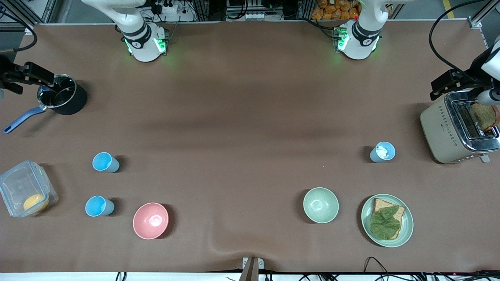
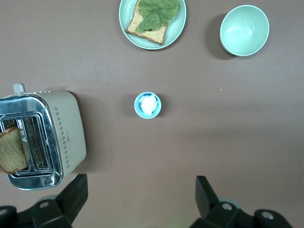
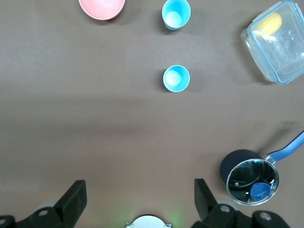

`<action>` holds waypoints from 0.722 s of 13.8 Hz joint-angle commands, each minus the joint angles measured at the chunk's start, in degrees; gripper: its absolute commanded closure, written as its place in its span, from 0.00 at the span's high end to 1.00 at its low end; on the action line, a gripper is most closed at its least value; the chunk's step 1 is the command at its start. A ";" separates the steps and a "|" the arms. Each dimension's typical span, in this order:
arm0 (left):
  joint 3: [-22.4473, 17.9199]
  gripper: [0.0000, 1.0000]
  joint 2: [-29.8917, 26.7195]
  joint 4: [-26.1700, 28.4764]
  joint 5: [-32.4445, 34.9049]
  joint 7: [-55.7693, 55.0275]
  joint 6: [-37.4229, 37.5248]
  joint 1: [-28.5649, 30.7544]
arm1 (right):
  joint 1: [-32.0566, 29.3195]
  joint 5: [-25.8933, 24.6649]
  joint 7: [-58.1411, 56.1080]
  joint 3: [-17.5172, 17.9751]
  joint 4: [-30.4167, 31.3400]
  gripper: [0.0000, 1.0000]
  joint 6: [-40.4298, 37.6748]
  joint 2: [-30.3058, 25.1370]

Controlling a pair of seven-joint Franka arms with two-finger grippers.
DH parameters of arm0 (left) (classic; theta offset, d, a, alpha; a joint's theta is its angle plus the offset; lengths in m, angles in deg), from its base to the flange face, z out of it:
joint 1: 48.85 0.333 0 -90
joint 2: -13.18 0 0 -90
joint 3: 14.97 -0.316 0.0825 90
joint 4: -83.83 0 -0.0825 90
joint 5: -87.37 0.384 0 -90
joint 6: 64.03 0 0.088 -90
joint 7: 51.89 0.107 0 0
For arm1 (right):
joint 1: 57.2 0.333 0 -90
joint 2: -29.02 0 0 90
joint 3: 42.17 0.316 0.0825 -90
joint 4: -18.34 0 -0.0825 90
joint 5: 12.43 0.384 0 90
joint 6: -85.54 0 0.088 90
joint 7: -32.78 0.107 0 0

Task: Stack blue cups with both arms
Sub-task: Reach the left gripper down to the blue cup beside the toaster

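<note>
With both hands spread and high, left hand (image 2: 137, 199) over the toaster's (image 1: 453, 130) end of the counter (image 1: 242, 117) and right hand (image 3: 137, 202) over the saucepan's (image 1: 62, 99), we lower the left squarely over the pale blue cup (image 1: 104, 162) nearest it, pinching its rim without tipping.

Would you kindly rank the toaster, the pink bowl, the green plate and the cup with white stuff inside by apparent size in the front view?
1. Toaster
2. Green plate
3. Pink bowl
4. Cup with white stuff inside
The differences are plain; no ties.
</note>
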 commanded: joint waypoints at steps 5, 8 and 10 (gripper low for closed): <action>0.13 1.00 0.94 -0.51 3.14 1.68 0.50 0.62 | 0.34 0.46 1.76 -0.49 1.79 1.00 0.49 -1.42; 0.13 1.00 4.54 0.37 3.06 1.42 0.24 0.62 | 0.26 0.37 1.59 -0.49 1.52 1.00 0.67 -1.42; 0.13 1.00 7.27 2.20 3.15 1.16 -2.12 0.70 | -0.01 0.28 1.24 -0.58 1.52 1.00 0.41 -1.25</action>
